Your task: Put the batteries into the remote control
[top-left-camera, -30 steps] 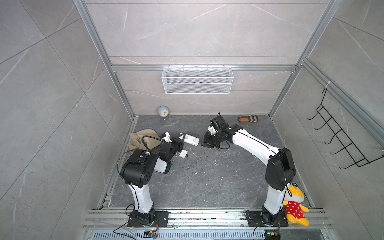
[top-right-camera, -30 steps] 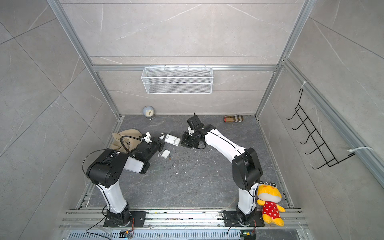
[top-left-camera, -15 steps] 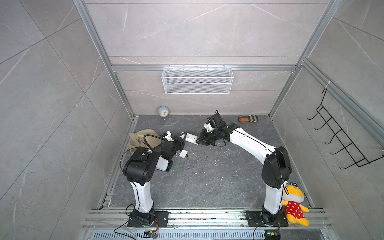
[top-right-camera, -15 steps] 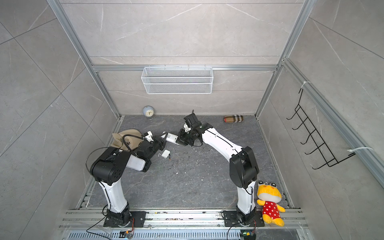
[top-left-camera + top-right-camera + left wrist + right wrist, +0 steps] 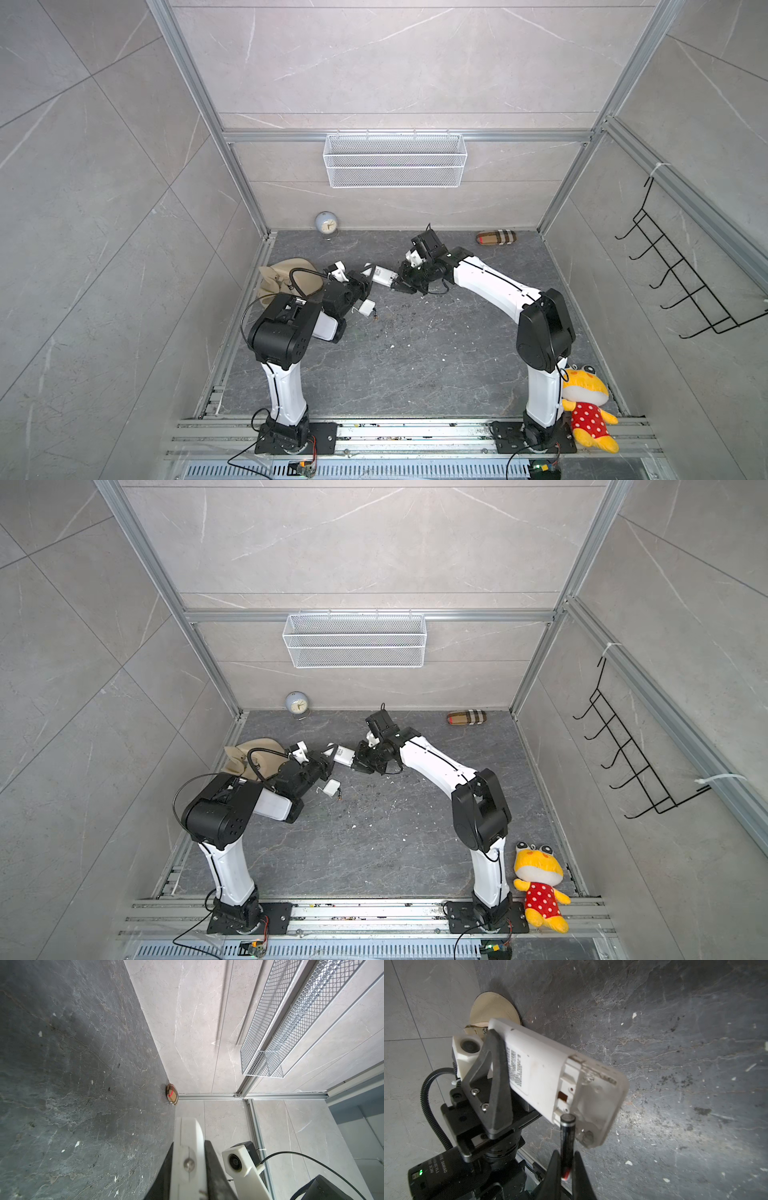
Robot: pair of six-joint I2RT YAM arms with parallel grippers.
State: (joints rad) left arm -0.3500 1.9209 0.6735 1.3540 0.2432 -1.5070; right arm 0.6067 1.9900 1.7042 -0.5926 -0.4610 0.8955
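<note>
My left gripper (image 5: 366,279) (image 5: 327,761) is shut on the remote control (image 5: 382,276) (image 5: 343,754) and holds it off the floor. The white remote (image 5: 542,1064) shows its back, with the open battery compartment (image 5: 583,1093) at its free end. My right gripper (image 5: 566,1159) (image 5: 401,286) is shut on one of the batteries (image 5: 567,1136), a slim dark cylinder whose top end touches the compartment's edge. In the left wrist view the remote (image 5: 188,1142) stands edge-on between the dark fingers (image 5: 212,1165). The white back cover (image 5: 366,308) lies on the floor under the left gripper, a tiny dark piece (image 5: 375,318) beside it.
A beige hat (image 5: 286,276) lies at the left wall behind the left arm. A round clock (image 5: 326,224) and a plaid case (image 5: 496,238) sit along the back wall. A wire basket (image 5: 395,160) hangs above. A plush toy (image 5: 586,401) leans by the right arm's base.
My right gripper has moved left with the battery, from apart from the remote to its open end. The left gripper has kept hold of the remote.
</note>
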